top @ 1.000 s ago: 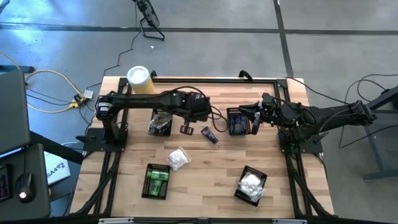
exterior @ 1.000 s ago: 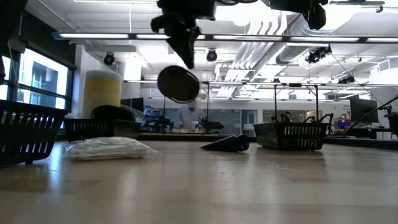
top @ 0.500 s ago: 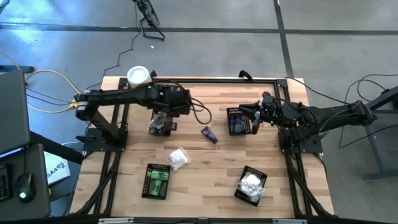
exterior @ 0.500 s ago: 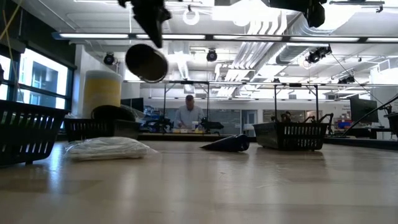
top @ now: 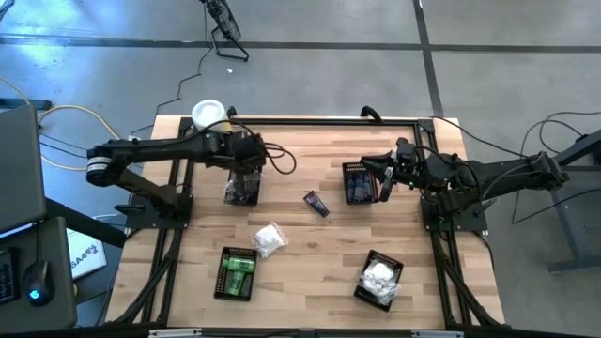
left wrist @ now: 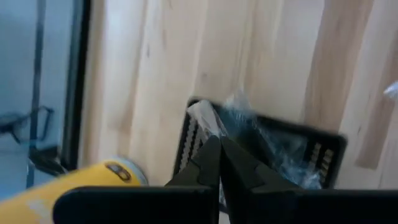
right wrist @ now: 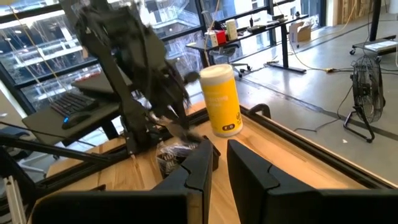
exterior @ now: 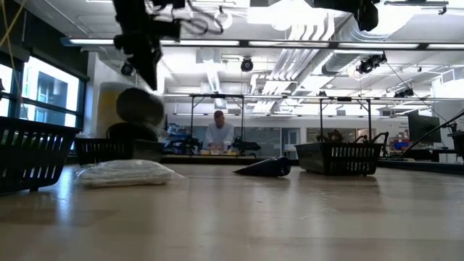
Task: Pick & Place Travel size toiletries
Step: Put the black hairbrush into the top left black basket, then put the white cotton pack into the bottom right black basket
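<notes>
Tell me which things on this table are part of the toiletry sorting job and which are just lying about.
Part of the job:
dark blue tube loose on the wood
white packet loose on the wood
silvery-clear packets in a basket
green bottles in a basket
white packets in a basket

Lying about:
yellow canister
yellow cable off the table

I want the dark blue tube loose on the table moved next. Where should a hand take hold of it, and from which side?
Grip the dark blue tube across the middle of its body, coming straight down from above. It lies flat and diagonal on the bare table, apart from the baskets, so turn the fingers to close across its narrow width. The low view shows it tapering to one flat end, probably a poorer hold.
</notes>
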